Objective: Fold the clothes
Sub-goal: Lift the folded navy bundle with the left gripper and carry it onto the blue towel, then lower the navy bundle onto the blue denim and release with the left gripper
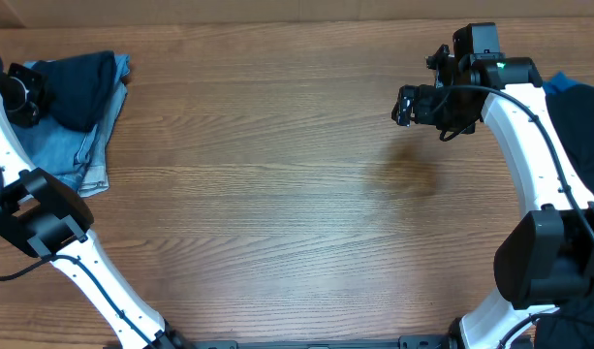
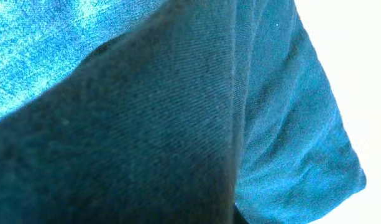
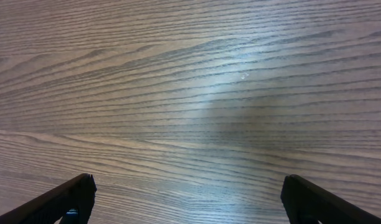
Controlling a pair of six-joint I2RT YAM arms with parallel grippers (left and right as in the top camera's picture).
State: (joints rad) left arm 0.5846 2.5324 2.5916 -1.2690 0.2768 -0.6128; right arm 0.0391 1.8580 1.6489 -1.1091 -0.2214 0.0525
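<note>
The navy garment is lying bunched on a denim garment at the table's far left corner. It is looking soft, light and limp, probably best taken at a hem. The left gripper is pinching its edge, fingers nearly together. The right gripper is hanging wide open, empty.

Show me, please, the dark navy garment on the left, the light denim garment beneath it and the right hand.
dark navy garment [image 1: 83, 82], overhead view, middle of its bunched fabric.
light denim garment [image 1: 91, 155], overhead view, bare part beside the navy cloth.
right hand [image 1: 404, 105], overhead view, between its open fingertips.
</note>
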